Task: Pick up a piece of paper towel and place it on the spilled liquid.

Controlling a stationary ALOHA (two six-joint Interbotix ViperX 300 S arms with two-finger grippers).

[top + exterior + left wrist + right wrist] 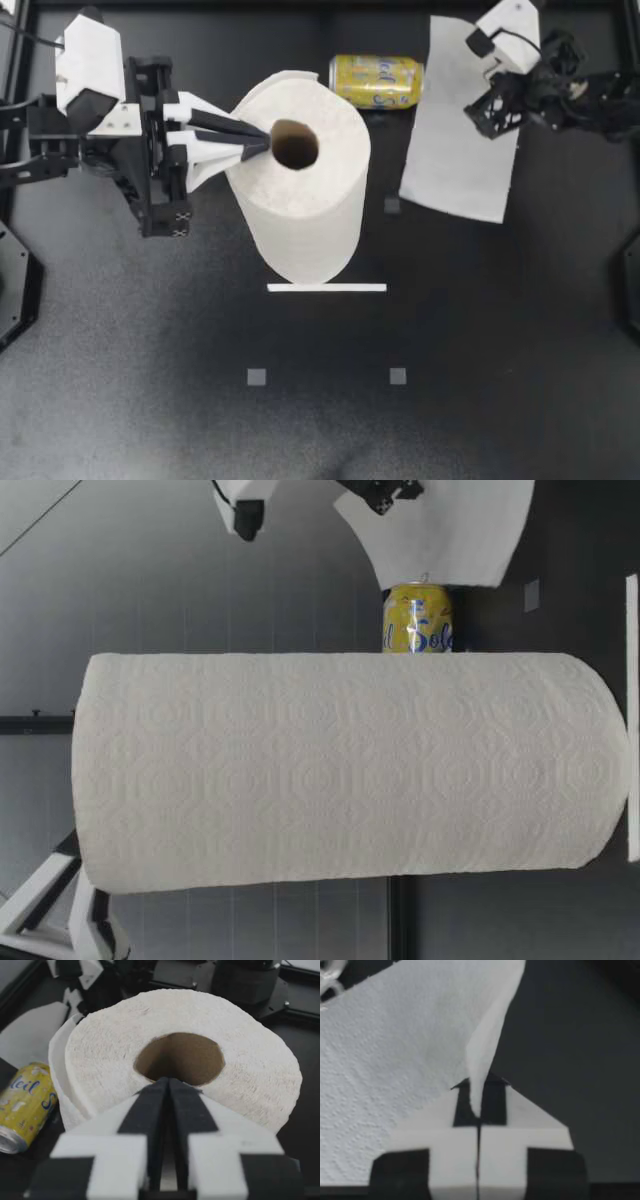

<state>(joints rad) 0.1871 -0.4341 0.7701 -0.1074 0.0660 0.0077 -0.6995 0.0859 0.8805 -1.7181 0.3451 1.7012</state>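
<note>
The torn sheet point(455, 150) of paper towel is white, embossed with a fine quilted pattern, and roughly rectangular, with a fold raised into a ridge where it is gripped. In the top view it fills the upper right of the frame, running from near the top edge down to about mid-height. It sits just right of the yellow can point(377, 81), which lies on its side at upper centre. My right gripper point(487, 110) sits over the sheet's upper right part. In the right wrist view its fingers are pressed tight together with the raised fold pinched between them, and the rest of the sheet spreads away ahead of the gripper and to one side. In the low view the sheet hangs below that gripper, beside the can (whether its lower edge touches the table I cannot tell).

The paper towel roll point(300, 190) stands upright at the centre of the top view, with a loose flap curling off its upper side. My left gripper point(255, 145) comes in from the left of the frame. Its fingers are closed against each other and hold nothing, and their tips are over the roll's top face at the rim of the brown cardboard core point(295, 145). A white strip point(326, 288) lies on the black table point(150, 400) just below the roll in the frame.
</note>
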